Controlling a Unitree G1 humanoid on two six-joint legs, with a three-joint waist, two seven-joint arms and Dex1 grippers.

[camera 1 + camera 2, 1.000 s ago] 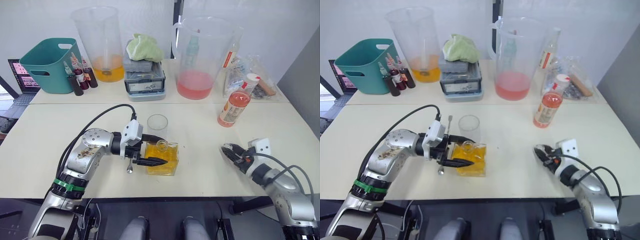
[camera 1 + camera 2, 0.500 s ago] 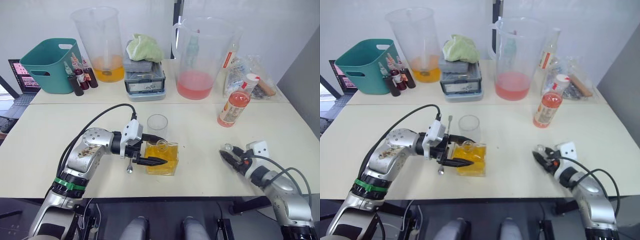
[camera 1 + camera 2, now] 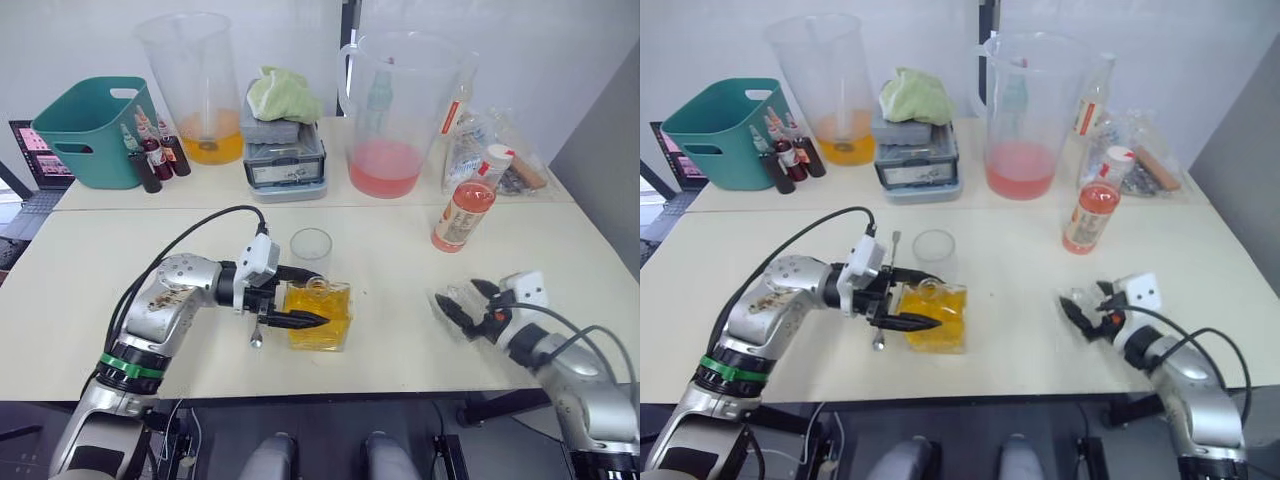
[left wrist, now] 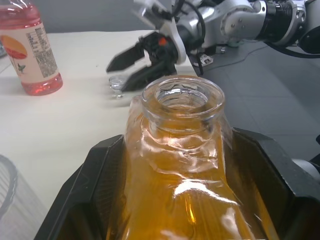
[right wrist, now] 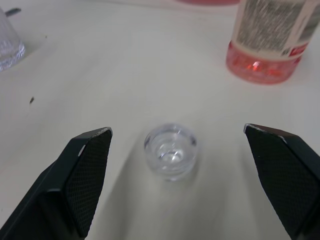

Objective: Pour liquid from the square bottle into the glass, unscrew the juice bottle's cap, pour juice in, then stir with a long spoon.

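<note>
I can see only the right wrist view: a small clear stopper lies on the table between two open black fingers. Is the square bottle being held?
Observer: Yes. The left claw is shut on the square bottle, which stands on the table.
Operator: Is it open?
Observer: Its neck is open, as the left wrist view shows; the clear stopper lies apart from it.
Operator: Where is the glass?
Observer: The glass stands just behind the bottle, upright.
Operator: And the juice bottle?
Observer: The juice bottle stands capped, beyond the right claw.
</note>
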